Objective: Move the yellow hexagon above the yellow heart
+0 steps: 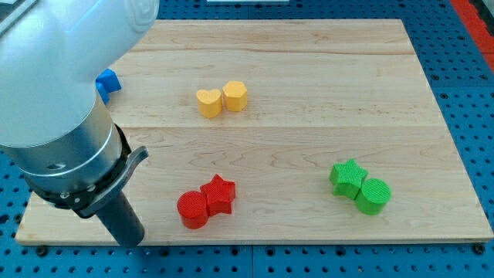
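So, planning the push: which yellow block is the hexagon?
The yellow hexagon block, on the view's right of the pair, touching the yellow heart block; its sides are flat-faceted.

A pale wooden board [309,108] of lengthwise planks lies evenly lit on a blue perforated surface [471,93] showing past its right, bottom and left edges.

yellow heart [208,102] touching yellow hexagon [235,96], left side blocked

blue block [109,82] half hidden behind the arm, shape unclear; my tip [133,241] clearly visible
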